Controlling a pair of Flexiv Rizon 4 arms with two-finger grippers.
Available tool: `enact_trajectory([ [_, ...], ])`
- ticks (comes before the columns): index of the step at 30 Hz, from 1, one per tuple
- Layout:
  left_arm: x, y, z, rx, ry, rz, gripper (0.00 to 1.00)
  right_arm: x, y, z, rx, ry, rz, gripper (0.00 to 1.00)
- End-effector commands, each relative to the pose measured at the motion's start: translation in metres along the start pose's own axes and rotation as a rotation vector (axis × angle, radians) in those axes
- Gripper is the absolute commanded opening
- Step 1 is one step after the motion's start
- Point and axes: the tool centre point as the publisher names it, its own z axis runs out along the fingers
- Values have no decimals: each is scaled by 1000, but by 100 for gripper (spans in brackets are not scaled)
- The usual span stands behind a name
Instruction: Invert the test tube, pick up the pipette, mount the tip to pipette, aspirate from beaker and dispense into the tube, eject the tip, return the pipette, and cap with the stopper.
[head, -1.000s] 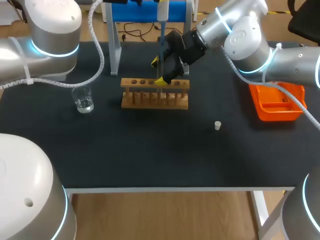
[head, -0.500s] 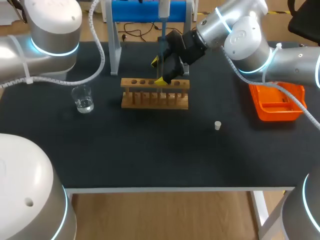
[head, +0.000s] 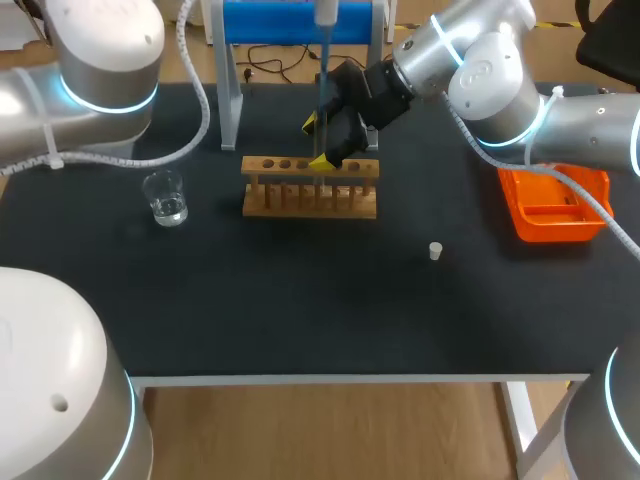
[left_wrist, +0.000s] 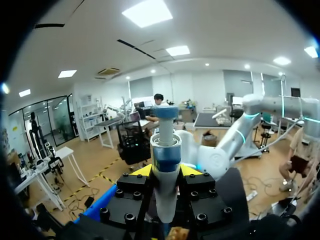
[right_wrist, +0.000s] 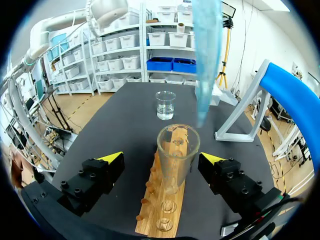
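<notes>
A clear test tube stands upright in the wooden rack, between the spread fingers of my right gripper, which do not touch it. Just above and beyond the tube's mouth hangs the blue pipette tip. In the head view the pipette stands upright over the rack, with my right gripper beside it. My left gripper is shut on the white and blue pipette; it is above the head view's frame. The water beaker stands left of the rack. The white stopper lies right of it.
An orange tray sits at the table's right edge. The blue pipette stand with its grey leg rises behind the rack. In the right wrist view the beaker stands beyond the rack's far end.
The pipette has risen a little above the rack. The right arm and its gripper have not moved.
</notes>
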Motion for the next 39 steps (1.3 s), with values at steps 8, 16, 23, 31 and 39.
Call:
enact_trajectory([
  [8,13,-1,-36,-12,-59,0,0,0,0,0,2,1,1,100],
  [16,32,26,-68,-44,-60,-44,0,0,0,0,2,1,1,100],
  [23,61,52,-89,-37,-76,-82,0,0,0,0,2,1,1,100],
  [31,110,74,-97,10,-71,-82,0,0,0,0,2,1,1,100],
  [39,150,92,-76,40,69,-46,0,0,0,0,2,1,1,100],
])
